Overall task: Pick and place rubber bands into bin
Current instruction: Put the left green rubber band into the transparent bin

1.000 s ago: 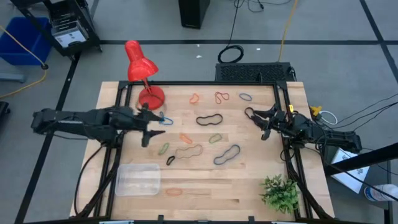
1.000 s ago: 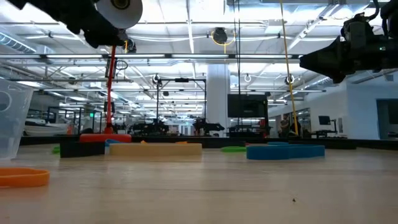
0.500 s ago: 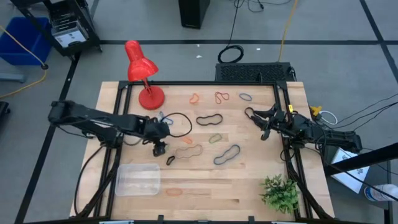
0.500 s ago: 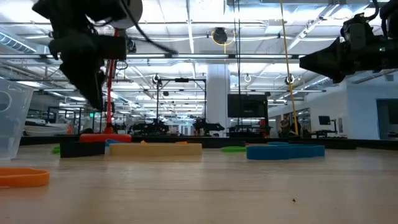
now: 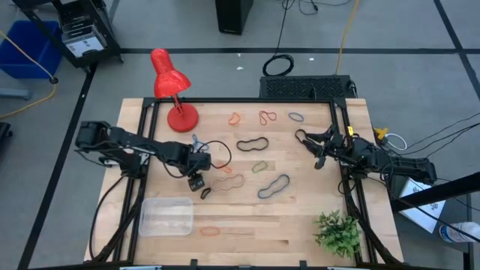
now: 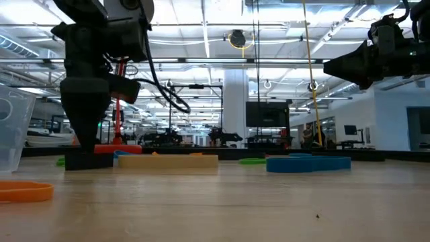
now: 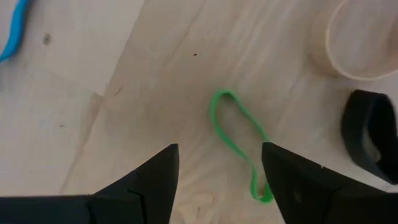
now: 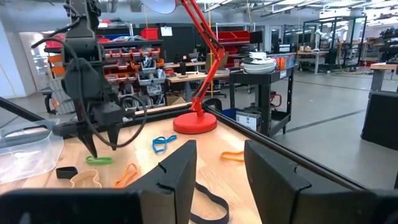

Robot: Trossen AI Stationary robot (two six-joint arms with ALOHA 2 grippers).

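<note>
My left gripper points down, open, low over a green rubber band that lies flat on the wooden table. Its two fingers stand on either side of the band and do not touch it. The same band also shows in the right wrist view. Several other bands lie flat around: black, dark blue, tan, orange and a small black one. The clear bin stands near the front left. My right gripper waits open and empty above the table's right side.
A red desk lamp stands with its base at the far left of the table. A green plant stands at the front right corner. More bands lie along the far edge. A black frame edges the table.
My left gripper has moved mostly down and slightly toward the table's near edge, from beside the lamp base, and has tipped from level to pointing down. It has come down over the green band. The bands have stayed where they were.
</note>
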